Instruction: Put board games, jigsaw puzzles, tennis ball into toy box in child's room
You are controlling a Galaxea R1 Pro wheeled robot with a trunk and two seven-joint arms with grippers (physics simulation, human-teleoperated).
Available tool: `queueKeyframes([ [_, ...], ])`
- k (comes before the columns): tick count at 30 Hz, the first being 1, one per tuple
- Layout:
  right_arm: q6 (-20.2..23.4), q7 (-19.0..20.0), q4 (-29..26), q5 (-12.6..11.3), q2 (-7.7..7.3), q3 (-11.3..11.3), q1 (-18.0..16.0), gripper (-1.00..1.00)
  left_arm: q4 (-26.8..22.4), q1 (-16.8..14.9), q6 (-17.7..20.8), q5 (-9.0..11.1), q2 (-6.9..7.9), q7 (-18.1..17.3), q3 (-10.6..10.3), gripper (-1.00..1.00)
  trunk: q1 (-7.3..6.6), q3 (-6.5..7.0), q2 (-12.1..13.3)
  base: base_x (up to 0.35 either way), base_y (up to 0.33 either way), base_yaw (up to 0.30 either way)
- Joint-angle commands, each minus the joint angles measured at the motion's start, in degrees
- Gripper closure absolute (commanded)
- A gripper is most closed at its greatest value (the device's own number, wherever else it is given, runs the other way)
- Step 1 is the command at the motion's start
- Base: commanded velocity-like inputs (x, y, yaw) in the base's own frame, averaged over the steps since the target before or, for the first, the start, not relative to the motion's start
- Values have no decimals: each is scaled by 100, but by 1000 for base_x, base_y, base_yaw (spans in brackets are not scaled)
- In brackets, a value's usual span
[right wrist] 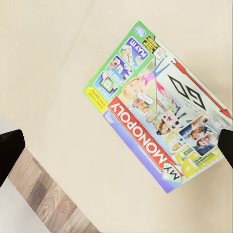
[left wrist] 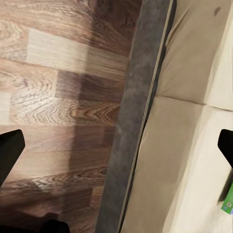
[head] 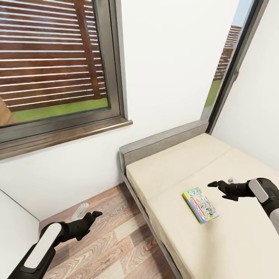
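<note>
Board games: one in sight, a flat box [head: 200, 204] lying face up on the bed [head: 240, 232], clear of the mattress edges; in the right wrist view the box [right wrist: 158, 108] lies flat on the cream cover.
Beds: one, with a cream mattress and a grey frame [head: 161, 141] set against the white wall, beside wood-plank floor [head: 112, 240].
Windows: two, a large one [head: 54, 62] looking onto a slatted brown fence and grass, and a narrow one [head: 228, 58] past the head of the bed.
Right gripper [head: 217, 186]: fingers spread wide, holding nothing, above the mattress just beside the board game and not touching it.
Left gripper [head: 92, 217]: fingers apart, empty, over the floor next to the bed frame; its wrist view shows floor, the grey frame [left wrist: 133, 131] and the mattress.
Writing: "MY MONOPOLY" on a red band across the box lid; "PLAY IT" on the green side; smaller print is unreadable.
</note>
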Motion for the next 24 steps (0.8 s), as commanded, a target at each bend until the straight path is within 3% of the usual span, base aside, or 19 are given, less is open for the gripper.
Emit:
queueKeyframes([
  [1, 17, 53, -1, 56, -5, -12, -5, -100, -8, -3, -6, 60, 5, 56, -9, -100, 22, -23, -44, 0, 0, 0],
  [24, -3, 61, -33, 64, 9, -14, -11, -100, -8, -3, -6, 55, 5, 52, -12, -100, 527, -436, -967, 0, 0, 0],
])
